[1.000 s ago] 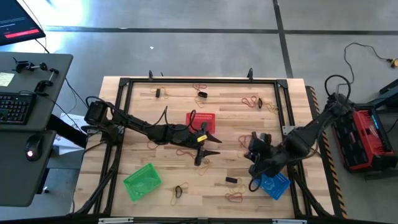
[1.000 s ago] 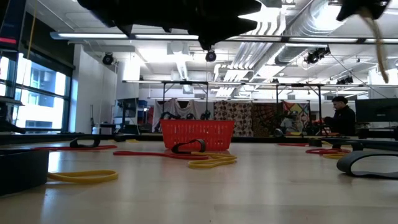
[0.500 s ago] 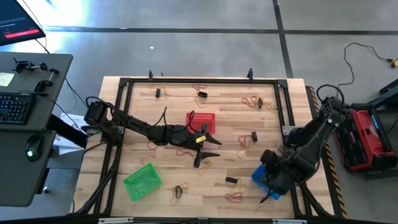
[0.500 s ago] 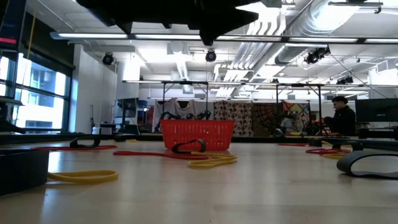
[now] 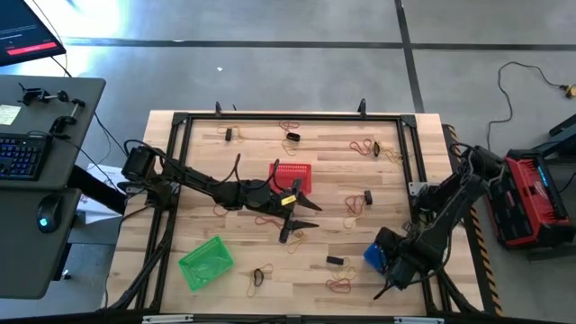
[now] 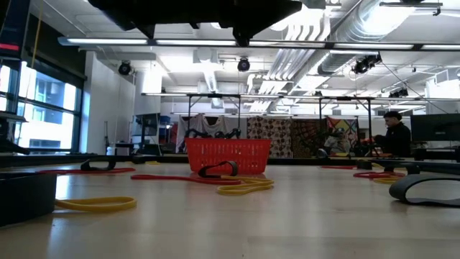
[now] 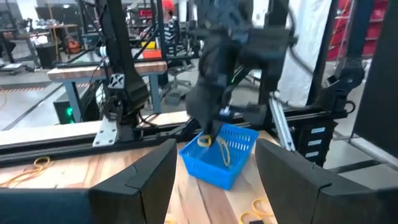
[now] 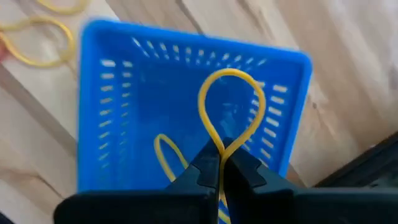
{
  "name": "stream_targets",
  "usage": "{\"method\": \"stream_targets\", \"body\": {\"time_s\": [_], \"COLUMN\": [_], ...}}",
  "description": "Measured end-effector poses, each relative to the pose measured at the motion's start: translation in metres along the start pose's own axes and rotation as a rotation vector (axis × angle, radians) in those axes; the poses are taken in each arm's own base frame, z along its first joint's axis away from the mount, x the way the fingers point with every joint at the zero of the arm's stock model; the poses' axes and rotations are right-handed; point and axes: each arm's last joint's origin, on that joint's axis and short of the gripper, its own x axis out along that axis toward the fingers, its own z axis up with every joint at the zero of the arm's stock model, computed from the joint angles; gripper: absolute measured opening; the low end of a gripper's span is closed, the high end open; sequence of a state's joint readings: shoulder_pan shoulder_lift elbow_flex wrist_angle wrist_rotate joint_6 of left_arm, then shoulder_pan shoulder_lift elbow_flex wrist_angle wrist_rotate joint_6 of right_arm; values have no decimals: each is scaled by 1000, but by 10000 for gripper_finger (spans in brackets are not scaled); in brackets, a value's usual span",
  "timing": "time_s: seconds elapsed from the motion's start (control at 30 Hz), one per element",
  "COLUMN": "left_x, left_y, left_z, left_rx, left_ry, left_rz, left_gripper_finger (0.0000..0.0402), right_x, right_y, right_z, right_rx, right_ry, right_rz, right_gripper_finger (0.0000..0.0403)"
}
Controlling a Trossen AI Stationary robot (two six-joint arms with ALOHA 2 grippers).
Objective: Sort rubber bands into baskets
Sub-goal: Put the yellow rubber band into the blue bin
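Observation:
My right gripper is shut on a yellow rubber band right above the blue basket; it also shows in the high view. Another yellow band lies inside that basket. My left gripper is open and empty over the table's middle, just near of the red basket. The green basket stands at the near left. In the left wrist view the blue basket shows with the held band hanging over it. My right gripper pinches the yellow band between its two fingertips where the loop's two strands come together. The fingers come from above, pointing down. The loop hangs open below the fingertips, over the blue basket's inside.
Several loose bands lie on the wooden table: reddish ones at the near edge and far right, yellow and black ones near the green basket. A black frame runs round the table. A person sits in the room behind.
My right gripper has carried the yellow band toward the table's near edge and right, from the open table to above the blue basket, staying shut. The band has left the low view's top right. My left arm has kept still.

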State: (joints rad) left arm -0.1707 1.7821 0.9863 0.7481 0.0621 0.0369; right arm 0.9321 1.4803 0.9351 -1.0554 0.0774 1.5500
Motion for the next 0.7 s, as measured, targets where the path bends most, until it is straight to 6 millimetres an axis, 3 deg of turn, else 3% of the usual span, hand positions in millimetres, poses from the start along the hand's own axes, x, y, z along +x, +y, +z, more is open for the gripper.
{"method": "stream_targets", "body": {"time_s": [0.47, 0.7], "left_x": [0, 0], "left_y": [0, 0], "left_z": [0, 0], "left_rx": [-2, -2], "left_ry": [1, 2], "left_rz": [-7, -7], "left_gripper_finger": [212, 212], "right_x": [47, 51], "right_y": [-8, -8], "right_z": [-6, -6], "right_rx": [54, 55], "right_ry": [80, 82], "right_rz": [113, 136], "right_gripper_finger": [0, 11]}}
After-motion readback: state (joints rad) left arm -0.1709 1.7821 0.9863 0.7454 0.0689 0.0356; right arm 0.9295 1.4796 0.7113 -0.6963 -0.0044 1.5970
